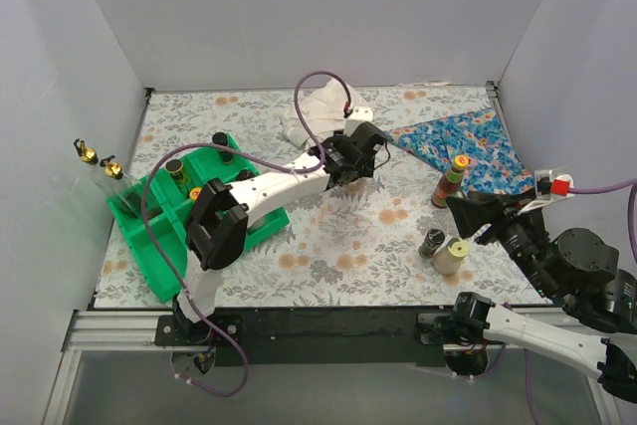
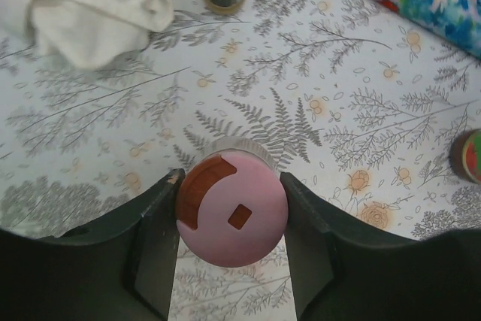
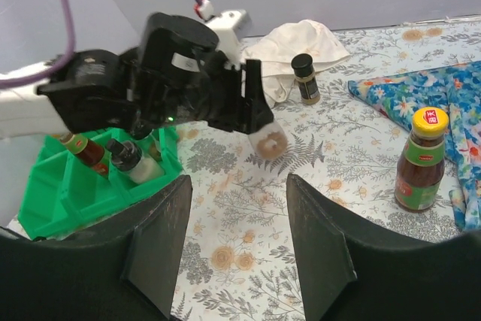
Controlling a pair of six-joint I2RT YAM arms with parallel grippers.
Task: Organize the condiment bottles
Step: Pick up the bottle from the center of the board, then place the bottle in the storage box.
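From above, the left gripper [image 1: 366, 161] is hanging well right of the green tray [image 1: 149, 246], off its far corner. The right gripper [image 1: 470, 216] is pointing back toward the tray from further right. Several tray bottles [image 1: 175, 168] are standing in its compartments. Far right of the tray, a yellow-capped bottle [image 1: 453, 178] is standing alone. A dark jar [image 1: 431, 243] and a cream bottle [image 1: 453, 256] are sitting just beside each other, nearer the arms.

Through the left wrist camera, the left gripper is clenching a pink-capped jar [image 2: 231, 219]. Both fingers are pressing the sides of its round pink cap, which is showing a brown-red flap and a small brown rectangle. A clear rim is peeking out beyond the cap.

Through the right wrist camera, the right gripper [image 3: 237, 238] is standing released, with nothing between its fingers. The pink-capped jar is hanging tilted just right of the tray, its pale base facing this camera
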